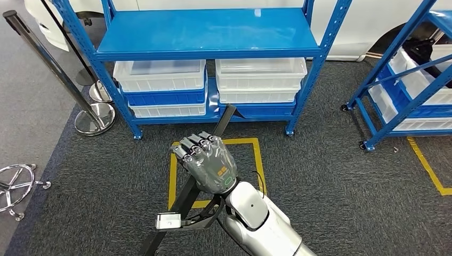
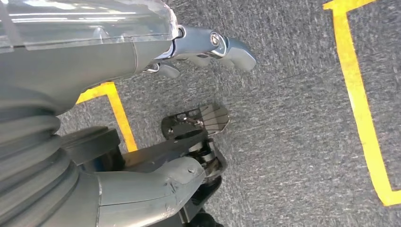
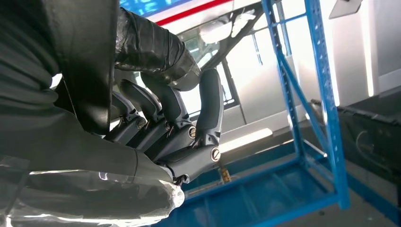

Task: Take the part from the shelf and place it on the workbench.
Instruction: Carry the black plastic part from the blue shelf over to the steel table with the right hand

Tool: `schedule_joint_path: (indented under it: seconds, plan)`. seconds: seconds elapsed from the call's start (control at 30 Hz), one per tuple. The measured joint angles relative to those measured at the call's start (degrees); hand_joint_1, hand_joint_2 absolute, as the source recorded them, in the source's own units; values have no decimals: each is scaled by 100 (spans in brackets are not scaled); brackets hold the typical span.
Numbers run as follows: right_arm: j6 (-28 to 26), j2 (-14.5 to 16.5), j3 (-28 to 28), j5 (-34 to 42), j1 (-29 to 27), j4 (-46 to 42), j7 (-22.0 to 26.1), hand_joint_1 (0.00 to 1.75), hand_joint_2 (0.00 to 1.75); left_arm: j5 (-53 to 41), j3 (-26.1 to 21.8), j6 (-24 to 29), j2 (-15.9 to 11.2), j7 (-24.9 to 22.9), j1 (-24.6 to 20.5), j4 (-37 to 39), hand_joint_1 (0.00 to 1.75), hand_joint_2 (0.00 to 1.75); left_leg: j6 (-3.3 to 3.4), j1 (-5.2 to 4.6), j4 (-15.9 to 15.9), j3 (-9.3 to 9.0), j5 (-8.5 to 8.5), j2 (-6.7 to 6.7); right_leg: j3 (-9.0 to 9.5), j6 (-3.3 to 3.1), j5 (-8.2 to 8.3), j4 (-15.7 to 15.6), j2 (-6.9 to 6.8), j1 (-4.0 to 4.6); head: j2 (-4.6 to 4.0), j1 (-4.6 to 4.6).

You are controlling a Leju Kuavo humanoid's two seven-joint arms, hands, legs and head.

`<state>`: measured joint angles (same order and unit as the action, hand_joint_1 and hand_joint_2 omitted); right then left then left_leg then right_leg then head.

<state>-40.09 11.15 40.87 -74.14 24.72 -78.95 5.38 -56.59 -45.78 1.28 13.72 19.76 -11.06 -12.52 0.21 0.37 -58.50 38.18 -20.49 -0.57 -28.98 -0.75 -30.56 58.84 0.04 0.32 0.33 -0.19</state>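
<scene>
My right hand [image 1: 206, 161] is raised in front of me and grips a long black part [image 1: 226, 118], a thin bar that slants from near the blue shelf [image 1: 208, 33] down past my wrist. A small white camera is mounted on my right wrist. In the right wrist view the dark fingers [image 3: 189, 127] curl around the black part [image 3: 156, 49], with blue shelf posts behind. My left hand [image 2: 142, 56] hangs over the carpet with its fingers [image 2: 227, 47] stretched out and nothing in it.
The shelf's top board is bare; white bins [image 1: 160, 74] sit on its lower level. A second blue shelf [image 1: 410, 85] stands at the right. A barrier post [image 1: 96, 117] and a chrome chair base [image 1: 16, 186] are at the left. Yellow tape [image 1: 258, 154] marks the carpet.
</scene>
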Motion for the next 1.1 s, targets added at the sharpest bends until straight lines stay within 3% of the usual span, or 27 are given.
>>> schedule_joint_path:
  seconds: [0.07, 0.1, 0.2, 0.23, 0.27, 0.3, 0.37, 0.43, 0.5, 0.53, 0.57, 0.6, 0.63, 0.7, 0.73, 0.77, 0.83, 0.87, 0.9, 0.97, 1.0, 1.07, 1.1]
  plan:
    - [2, 1, 0, 0, 9, 1, 1, 175, 175, -5, 2, 1, -6, -15, 4, 0, 0, 175, -61, 5, 4, 53, -11, 9, -100, -69, 143, -34, -20, -30, 0, 2]
    - [3, 2, 1, 1, 9, 4, 1, 175, 175, -5, 2, 4, -10, -23, 10, 0, 0, 175, -87, 8, -98, 109, -178, 17, -171, -117, 228, -51, -32, -50, 0, 0]
    - [4, 4, 7, 20, 7, 8, 6, 175, 175, 7, 3, 31, -30, -33, 27, 0, 0, 175, -156, 35, -991, 328, -1051, 24, -453, -195, 474, -53, -52, -64, 0, -1]
    - [4, 4, 16, 38, 6, 9, 13, 175, 175, 25, 3, 45, -38, -27, 27, 0, 0, 175, -176, 41, -1327, 356, -1188, 23, -563, -191, 552, -41, -56, -63, 0, -1]
    - [4, 5, 29, 58, 6, 13, 20, 175, 175, 51, 2, 57, -48, -14, 27, 0, 0, 175, -193, 46, -1549, 325, -1170, 23, -677, -184, 628, -24, -60, -64, 0, -1]
    - [4, 6, 47, 77, 6, 16, 25, 175, 175, 85, 1, 67, -59, 3, 28, 0, 0, 175, -204, 50, -1603, 212, -1025, 23, -797, -172, 704, -2, -63, -66, 0, -1]
    - [3, 10, 83, 96, 7, 23, 28, 175, 175, 149, -3, 80, -80, 36, 25, -1, 0, 175, -209, 64, -1159, -277, -740, 26, -1009, -134, 843, 48, -65, -72, 0, -1]
    - [1, 23, 113, 88, 8, 17, 34, 175, 175, 176, -5, 88, -91, 50, 11, -2, 0, 175, -174, 48, -321, -888, -870, 39, -1136, -73, 966, 85, -65, -65, 0, -2]
    - [1, 38, 131, 68, 8, -6, 67, 175, 175, 173, -6, 86, -93, 55, 6, -2, 0, 175, -104, 11, 128, -1130, -1036, 57, -1164, -5, 1091, 66, -74, -63, 0, -1]
    - [1, 42, 135, 61, 6, -21, 91, 175, 175, 167, -7, 83, -92, 54, 11, -2, 0, 175, -52, 13, 141, -1088, -995, 59, -1167, 30, 1153, 38, -75, -62, 0, 1]
    - [2, 44, 136, 60, 5, -33, 114, 175, 175, 163, -7, 79, -91, 52, 15, -1, 0, 175, -9, 18, 152, -1046, -929, 46, -1191, 60, 1137, 44, -67, -72, 0, 1]
    - [2, 45, 136, 61, 3, -44, 129, 175, 175, 160, -8, 76, -90, 50, 17, -1, 0, 175, 48, 26, 155, -984, -849, 31, -1239, 86, 995, 124, -54, -78, 0, 2]
    - [2, 44, 136, 63, 0, -49, 137, 175, 175, 160, -8, 74, -89, 49, 18, 0, 0, 175, 97, 36, 164, -905, -761, 15, -1306, 105, 731, 313, -40, -84, 0, 3]
    - [2, 42, 136, 61, -5, -55, 143, 175, 175, 154, -8, 71, -89, 48, 15, 0, 0, 175, 155, 25, 155, -714, -598, -2, -1449, 131, 72, 985, -28, -98, 0, 4]
    - [2, 38, 136, 44, -11, -56, 144, 175, 175, 144, -8, 68, -89, 44, 14, 0, 0, 175, 159, 17, 147, -611, -522, -5, -1487, 143, -108, 1342, -27, -102, 0, 4]
    - [2, 31, 136, 23, -19, -55, 146, 175, 175, 127, -7, 63, -89, 38, 14, 0, 0, 175, 155, 11, 133, -506, -449, -8, -1475, 150, -136, 1603, -27, -104, 0, 4]
    - [2, 11, 136, 2, -31, -52, 166, 175, 175, 85, -2, 54, -87, 22, 9, 0, 0, 175, 137, 1, 87, -284, -315, -11, -1207, 134, 128, 1631, -27, -105, 0, 4]
    - [2, 5, 136, 9, -32, -53, 180, 175, 175, 69, 2, 51, -84, 15, 5, -1, 0, 175, 121, -3, 57, -183, -253, -10, -921, 105, 239, 1361, -26, -102, 0, 3]
    - [1, 2, 136, 20, -30, -57, 196, 175, 175, 61, 5, 50, -80, 11, 0, -1, 0, 175, 99, -13, 29, -98, -198, -6, -573, 71, 224, 949, -25, -88, 0, 3]
    - [0, 7, 136, 25, -20, -69, 218, 175, 175, 56, 12, 43, -72, 8, -11, -2, 0, 175, 41, -21, 10, -8, -90, -4, -50, 24, 14, 192, -23, -53, 0, 2]
    - [1, 9, 136, 25, -16, -73, 225, 175, 175, 55, 15, 39, -68, 7, -16, -1, 0, 175, 5, -15, 28, 9, -31, -6, 43, 11, -59, -5, -21, -28, 0, 1]
    - [2, 9, 136, 24, -20, -68, 229, 175, 175, 55, 17, 36, -66, 2, -17, 0, 0, 175, -67, 5, 61, 33, 50, -1, -4, -26, 35, -95, -28, -29, 0, 2]
    - [3, 8, 136, 24, -23, -63, 228, 175, 175, 54, 17, 36, -64, -2, -10, 0, 0, 175, -102, 16, 10, 67, -45, 7, -54, -59, 106, -113, -37, -41, 0, 0]
